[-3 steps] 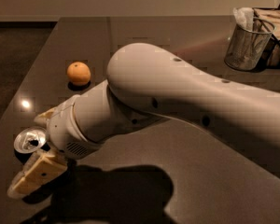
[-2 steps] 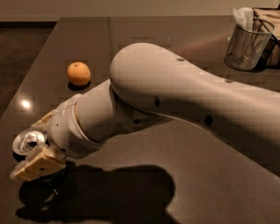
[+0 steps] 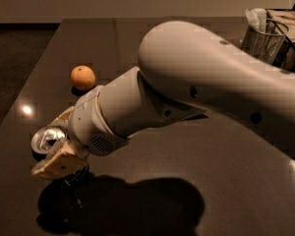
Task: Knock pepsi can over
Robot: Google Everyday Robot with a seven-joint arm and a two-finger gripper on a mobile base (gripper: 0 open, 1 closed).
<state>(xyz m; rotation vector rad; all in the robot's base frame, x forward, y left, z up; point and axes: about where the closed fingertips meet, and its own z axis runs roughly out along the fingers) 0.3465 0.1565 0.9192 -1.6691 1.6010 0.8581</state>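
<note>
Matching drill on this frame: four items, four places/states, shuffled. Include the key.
1. pepsi can
2. orange
3. metal cup
4. pincer

A. far right of the table, holding items
B. at the can, near-left part of the table
C. silver top showing, near the left edge
D. alone on the left, farther back than the can

Pairs: 1-C, 2-D, 3-A, 4-B

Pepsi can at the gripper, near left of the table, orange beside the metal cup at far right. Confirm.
Wrong on the orange: the camera view shows it on the left, beyond the pepsi can, far from the metal cup. The gripper is at the can, near left, as stated.
</note>
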